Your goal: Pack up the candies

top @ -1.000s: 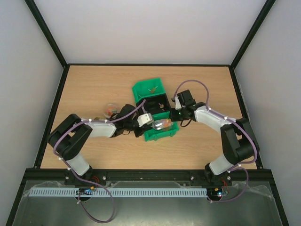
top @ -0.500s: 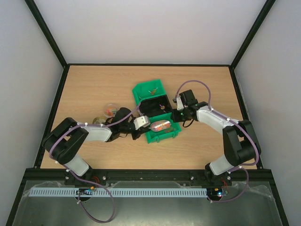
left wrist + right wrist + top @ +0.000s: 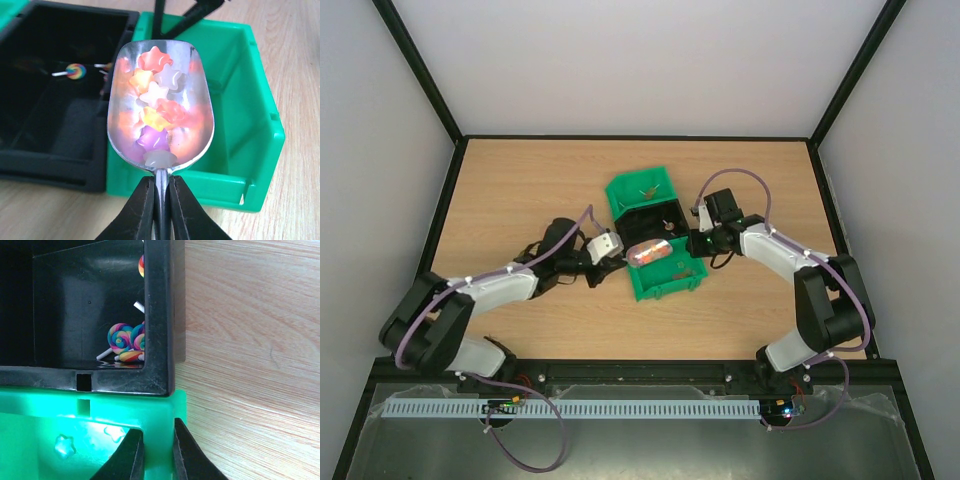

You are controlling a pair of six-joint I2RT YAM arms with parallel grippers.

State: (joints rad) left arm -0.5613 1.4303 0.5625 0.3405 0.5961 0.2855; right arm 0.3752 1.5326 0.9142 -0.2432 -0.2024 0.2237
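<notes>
The candies [image 3: 156,92] are star-shaped sweets in pink, orange, yellow, white and purple, heaped in a small metal scoop [image 3: 201,107]. My left gripper [image 3: 161,200] is shut on the scoop's handle and holds it level over the near green bin [image 3: 245,100], beside the black bin [image 3: 60,115]. In the top view the scoop [image 3: 652,251] hangs at that green bin's [image 3: 670,285] far-left side. My right gripper [image 3: 157,455] is shut on the green bin's wall [image 3: 160,415] at its corner. Two pale candies [image 3: 64,446] lie inside that bin.
The black bin [image 3: 157,315] touches the near green bin and holds swirl lollipops [image 3: 124,339]. A second green bin [image 3: 642,188] stands behind the black one, with a few items inside. Bare wooden table [image 3: 520,180] surrounds the bins.
My left arm has stretched out and swung left, and the loaded scoop has shifted slightly left and farther from me, toward the black bin. The right gripper has kept its grip on the bin.
</notes>
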